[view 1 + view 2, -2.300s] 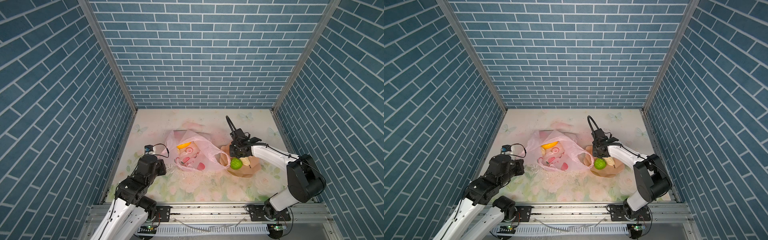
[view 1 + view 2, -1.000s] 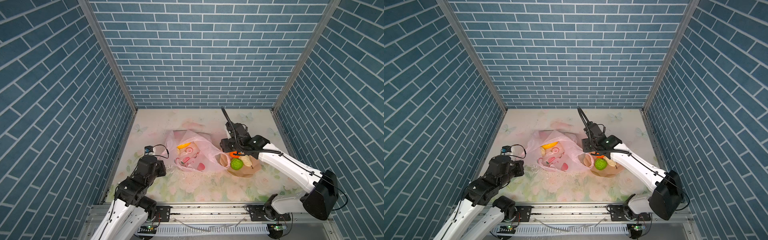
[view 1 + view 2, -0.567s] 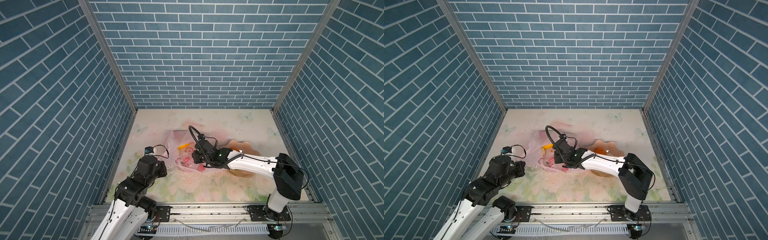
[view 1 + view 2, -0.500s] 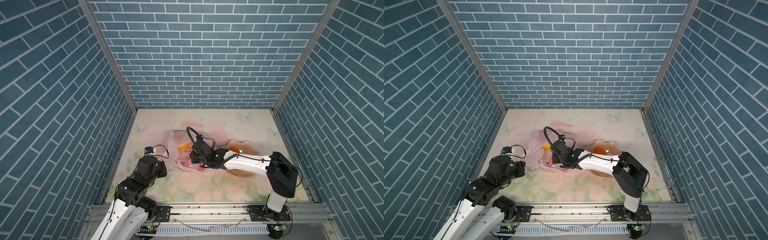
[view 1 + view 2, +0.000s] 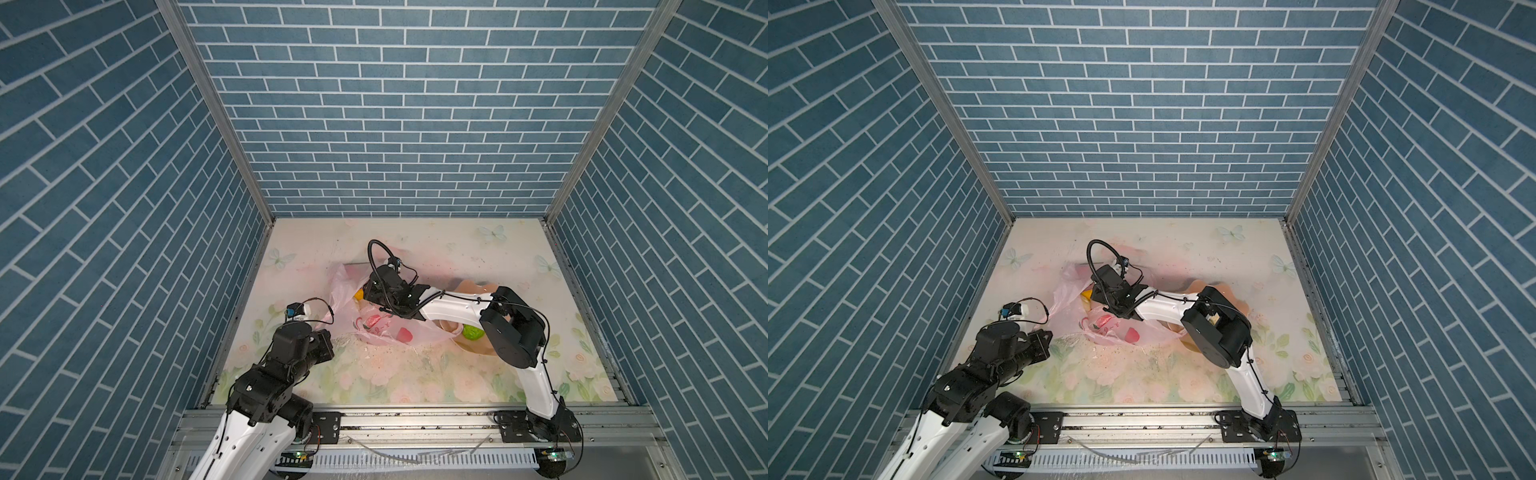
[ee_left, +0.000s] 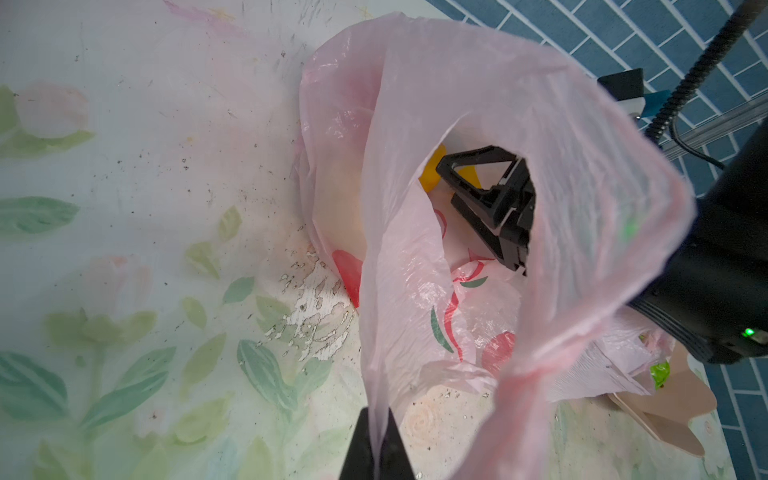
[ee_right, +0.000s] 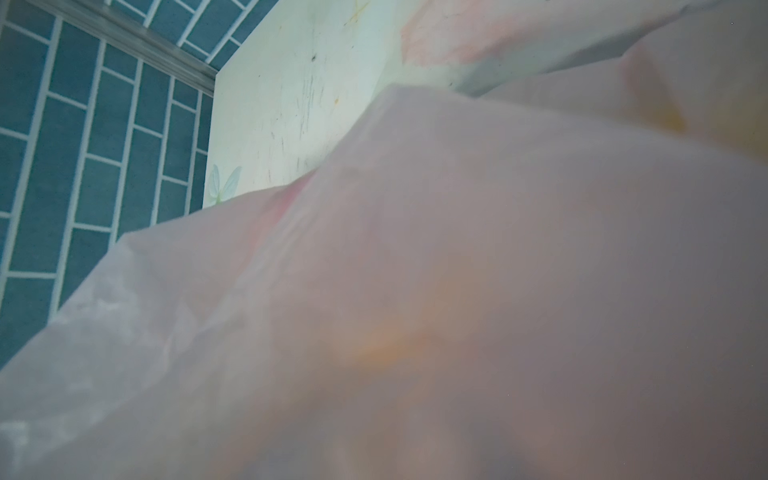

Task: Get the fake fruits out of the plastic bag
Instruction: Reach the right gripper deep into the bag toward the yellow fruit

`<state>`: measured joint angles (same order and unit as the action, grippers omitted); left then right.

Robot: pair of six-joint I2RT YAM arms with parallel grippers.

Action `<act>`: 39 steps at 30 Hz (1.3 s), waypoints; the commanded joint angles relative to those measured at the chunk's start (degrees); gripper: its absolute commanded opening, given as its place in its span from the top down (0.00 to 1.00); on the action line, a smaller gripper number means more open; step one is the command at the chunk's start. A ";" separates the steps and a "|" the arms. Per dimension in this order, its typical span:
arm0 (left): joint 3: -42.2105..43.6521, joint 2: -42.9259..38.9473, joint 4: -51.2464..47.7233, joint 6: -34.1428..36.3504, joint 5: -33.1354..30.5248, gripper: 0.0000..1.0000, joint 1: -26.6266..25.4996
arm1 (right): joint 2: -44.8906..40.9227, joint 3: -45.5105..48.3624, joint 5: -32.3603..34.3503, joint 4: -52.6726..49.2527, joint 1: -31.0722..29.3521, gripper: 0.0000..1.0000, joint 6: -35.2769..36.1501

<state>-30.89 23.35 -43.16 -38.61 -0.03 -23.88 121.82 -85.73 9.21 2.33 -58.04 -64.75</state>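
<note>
The plastic bag (image 5: 343,286) (image 5: 1065,309) lies left of the table's middle, pale pink and crinkly, its mouth held up. My left gripper (image 6: 376,440) (image 5: 333,332) is shut on the bag's rim (image 6: 374,374). My right gripper (image 6: 451,187) (image 5: 362,293) reaches deep into the bag, and its black jaws stand apart. A yellow fruit (image 6: 430,176) (image 5: 358,294) (image 5: 1086,296) sits right behind one finger. A bumpy green ball (image 5: 471,331) (image 6: 658,370) lies in the bowl. The right wrist view shows mostly bag film (image 7: 457,291) with an orange blur behind it.
The peach scalloped bowl (image 5: 467,286) (image 5: 1235,300) (image 6: 673,401) stands right of the bag, mostly under my right arm. A red patch (image 5: 404,333) (image 6: 496,351) shows through the bag; print or fruit, I cannot tell. Brick walls close in the back and both sides.
My right arm swung from over the bowl leftward into the bag's mouth, then pushed a little deeper. The left gripper kept its hold on the bag and stayed put.
</note>
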 commanded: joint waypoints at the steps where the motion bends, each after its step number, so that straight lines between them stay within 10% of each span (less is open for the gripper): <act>1: 0.61 -0.45 -0.70 -0.40 0.74 0.94 0.03 | 1.71 -4.40 0.50 -0.35 0.45 0.45 -4.12; 39: 1.67 0.48 4.71 1.95 2.03 0.94 0.05 | 13.61 -19.47 2.74 -13.02 2.03 0.49 -2.07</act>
<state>-30.06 23.86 -39.81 -37.65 1.63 -23.88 133.53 -102.24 10.22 -7.40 -56.49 -67.07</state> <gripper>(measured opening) 0.063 0.503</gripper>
